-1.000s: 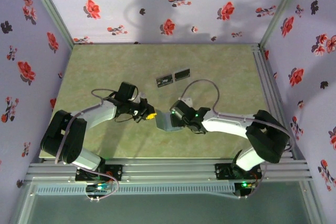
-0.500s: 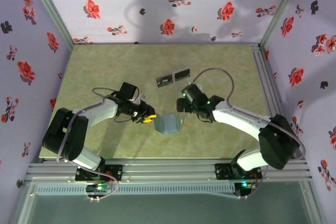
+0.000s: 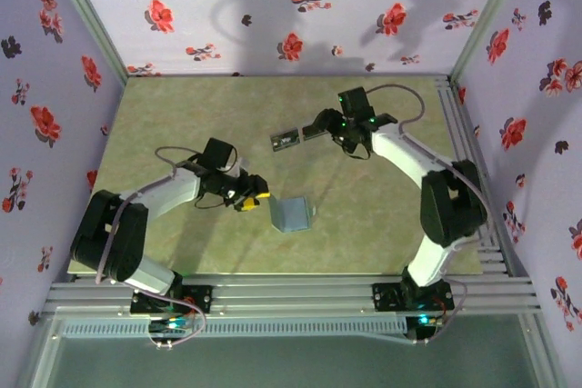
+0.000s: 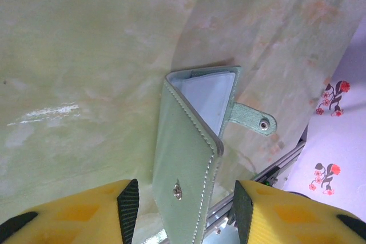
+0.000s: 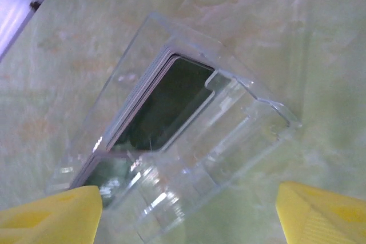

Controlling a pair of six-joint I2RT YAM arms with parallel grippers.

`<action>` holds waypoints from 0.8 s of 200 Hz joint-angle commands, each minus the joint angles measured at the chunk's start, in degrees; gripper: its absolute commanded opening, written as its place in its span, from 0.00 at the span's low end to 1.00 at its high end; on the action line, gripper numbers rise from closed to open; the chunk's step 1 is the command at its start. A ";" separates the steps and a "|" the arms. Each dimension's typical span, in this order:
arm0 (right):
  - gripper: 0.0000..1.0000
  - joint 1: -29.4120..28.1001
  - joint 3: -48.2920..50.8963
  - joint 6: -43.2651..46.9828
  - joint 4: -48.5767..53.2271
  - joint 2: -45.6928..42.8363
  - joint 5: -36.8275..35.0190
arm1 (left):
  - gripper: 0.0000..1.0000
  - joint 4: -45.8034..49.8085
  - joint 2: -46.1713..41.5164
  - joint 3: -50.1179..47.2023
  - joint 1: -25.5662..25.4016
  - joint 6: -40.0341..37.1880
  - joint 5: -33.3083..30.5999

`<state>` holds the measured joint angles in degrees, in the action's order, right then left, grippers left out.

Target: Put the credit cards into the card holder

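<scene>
The card holder [image 3: 291, 213] is a grey-teal folding wallet standing half open on the table, its snap tab [image 4: 254, 119] sticking out. My left gripper [image 3: 253, 198] is just left of it, open. In the left wrist view the holder's near flap [image 4: 186, 164] lies between the black pads [image 4: 128, 198] with a gap on each side. Dark credit cards [image 5: 168, 98] lie stacked in a clear plastic case [image 5: 229, 135]. My right gripper [image 3: 324, 124] hangs open over that case [image 3: 315, 128], its yellow fingers [image 5: 51, 218] wide on both sides. A second dark card [image 3: 285, 140] lies beside it.
Floral walls close in the green mat [image 3: 182, 115] on three sides. An aluminium rail [image 3: 464, 152] runs along the right edge and another [image 3: 291, 293] along the front. The mat's far left has free room.
My left gripper has opened and let go of the card holder, which now stands by itself. My right arm has swung from the holder to the far cards.
</scene>
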<state>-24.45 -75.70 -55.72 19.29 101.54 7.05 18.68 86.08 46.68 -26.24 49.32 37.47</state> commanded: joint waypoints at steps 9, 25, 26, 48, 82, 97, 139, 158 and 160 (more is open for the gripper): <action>0.76 -1.00 -1.34 -19.28 -6.54 3.42 1.52 | 0.50 0.12 -0.31 0.90 0.48 -2.50 1.54; 0.75 -1.35 -3.24 -20.69 -6.12 4.83 -1.07 | 0.50 -1.01 -0.24 -0.27 0.38 -2.47 2.62; 0.75 -1.37 -3.32 -20.80 -6.11 4.91 -1.20 | 0.50 -1.06 -0.27 -0.36 0.39 -2.43 2.65; 0.71 -1.30 -4.21 -23.20 -8.83 6.66 -0.86 | 0.49 -1.43 -0.78 -1.23 0.39 -2.52 2.92; 0.69 -1.66 -6.14 -24.16 -9.14 8.10 -1.68 | 0.50 -0.31 -1.44 -1.23 0.44 -4.30 2.97; 0.68 -1.57 -6.21 -23.96 -10.29 9.12 -2.65 | 0.51 -0.45 -1.88 -1.24 0.59 -4.11 2.70; 0.68 -1.30 -6.47 -23.66 -14.02 12.20 -2.93 | 0.51 -0.14 -3.64 -2.07 1.19 -4.29 2.52; 0.64 -1.30 -6.83 -23.39 -15.50 12.55 -2.73 | 0.52 0.48 -3.61 -2.36 1.24 -4.91 2.57; 0.63 -1.30 -6.94 -23.27 -15.51 12.50 -2.78 | 0.51 0.48 -3.57 -2.37 1.27 -4.93 2.55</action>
<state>-25.78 -80.66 -78.28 6.59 113.34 5.56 17.69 83.57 45.52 -25.54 46.28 39.20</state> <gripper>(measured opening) 0.661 0.514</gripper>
